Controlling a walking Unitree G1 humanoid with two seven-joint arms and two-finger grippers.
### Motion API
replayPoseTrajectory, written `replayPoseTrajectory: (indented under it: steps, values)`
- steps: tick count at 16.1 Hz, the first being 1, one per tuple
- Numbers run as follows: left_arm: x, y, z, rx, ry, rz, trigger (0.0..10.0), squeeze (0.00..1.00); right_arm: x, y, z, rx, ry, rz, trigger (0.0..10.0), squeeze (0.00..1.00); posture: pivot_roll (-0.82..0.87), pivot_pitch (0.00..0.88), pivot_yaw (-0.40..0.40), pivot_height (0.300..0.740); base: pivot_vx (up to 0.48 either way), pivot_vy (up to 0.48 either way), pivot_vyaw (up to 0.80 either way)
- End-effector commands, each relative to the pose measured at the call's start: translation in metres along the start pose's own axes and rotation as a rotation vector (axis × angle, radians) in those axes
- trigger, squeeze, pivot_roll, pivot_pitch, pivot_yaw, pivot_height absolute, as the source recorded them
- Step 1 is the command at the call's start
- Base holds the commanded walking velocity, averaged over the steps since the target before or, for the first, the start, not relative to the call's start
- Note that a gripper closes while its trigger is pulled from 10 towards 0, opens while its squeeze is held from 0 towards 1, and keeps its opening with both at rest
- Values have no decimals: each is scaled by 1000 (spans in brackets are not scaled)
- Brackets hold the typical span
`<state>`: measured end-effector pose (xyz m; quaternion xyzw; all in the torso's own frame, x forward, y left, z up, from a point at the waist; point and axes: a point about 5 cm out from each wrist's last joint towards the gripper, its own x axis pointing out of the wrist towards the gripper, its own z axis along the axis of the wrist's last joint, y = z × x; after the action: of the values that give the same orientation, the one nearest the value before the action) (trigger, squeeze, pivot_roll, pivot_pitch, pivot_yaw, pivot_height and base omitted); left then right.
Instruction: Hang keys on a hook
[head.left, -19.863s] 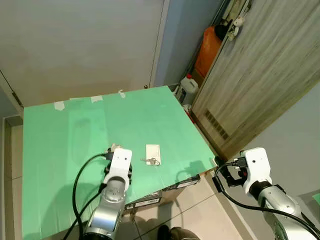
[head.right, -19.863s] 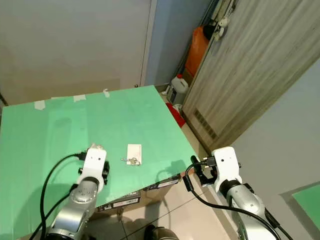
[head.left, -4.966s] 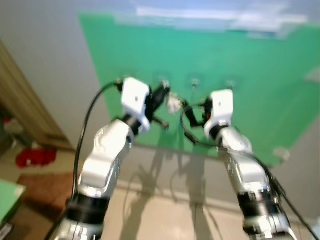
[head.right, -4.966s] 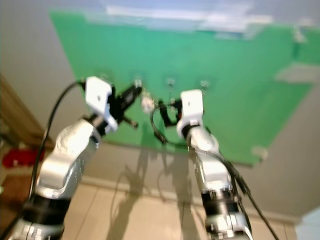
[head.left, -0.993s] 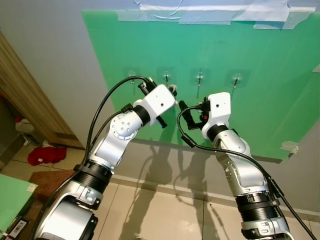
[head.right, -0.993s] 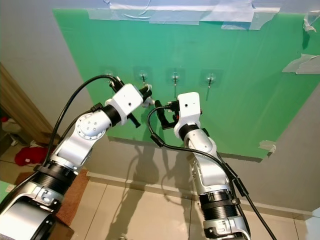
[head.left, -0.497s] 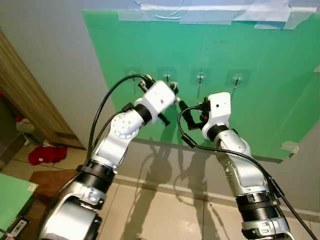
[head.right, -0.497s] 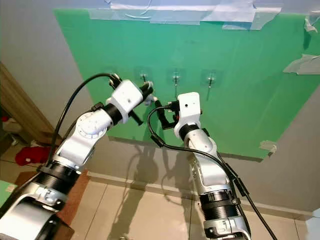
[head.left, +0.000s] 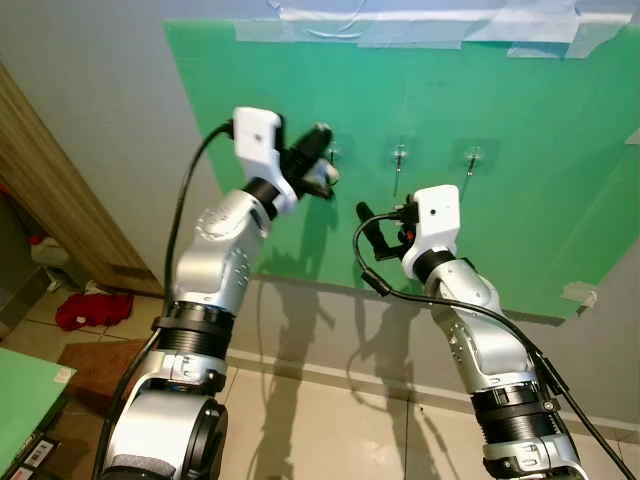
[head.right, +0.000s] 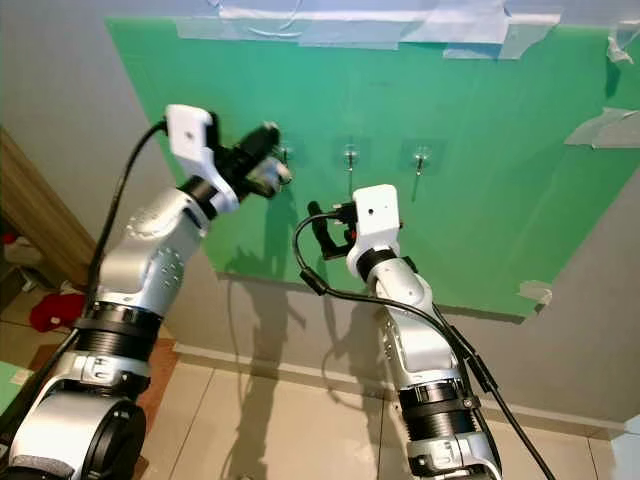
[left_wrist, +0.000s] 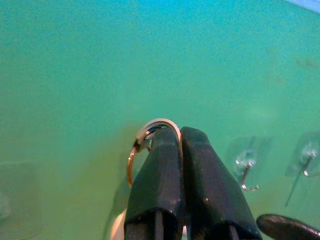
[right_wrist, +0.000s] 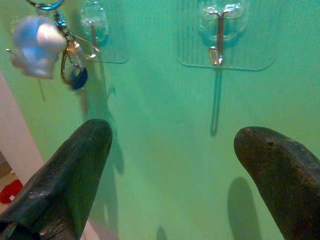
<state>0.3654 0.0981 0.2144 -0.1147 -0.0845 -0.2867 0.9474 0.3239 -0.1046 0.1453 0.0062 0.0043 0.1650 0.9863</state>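
Observation:
A row of clear stick-on hooks (head.left: 399, 156) sits on a green sheet (head.left: 500, 230) taped to the wall. My left gripper (head.left: 322, 133) is raised against the sheet beside the hook (head.left: 333, 154) second from the left, shut on the ring of the keys (left_wrist: 150, 134). A white charm (head.left: 325, 176) and the keys dangle just below its fingers. In the right wrist view the key bunch (right_wrist: 70, 65) hangs clear of that hook's wire (right_wrist: 92, 35); the ring is not over it. My right gripper (head.left: 372, 228) is open, lower and to the right, facing the sheet.
A wooden door panel (head.left: 50, 190) stands at the left, with a red cloth (head.left: 90, 308) on the tiled floor (head.left: 320, 420) below it. Two more hooks (head.left: 472, 157) lie to the right. Tape (head.left: 420, 25) holds the sheet's top edge.
My left arm has swung upward and turned its wrist, moving the keys to the left. The right arm moved up to the sheet earlier and has since stayed put.

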Motion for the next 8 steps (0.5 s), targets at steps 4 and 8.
replayPoseTrajectory:
  steps: [4,8]
  values:
    - [1,7,5,-148,2,31,0,0,0,3,3,-4,-12,8,10000,0,-61,0,127,740,0,0,0]
    - [-1,13,2,-222,15,61,0,0,0,4,2,-6,-10,9,10000,0,-62,0,129,740,0,0,0]
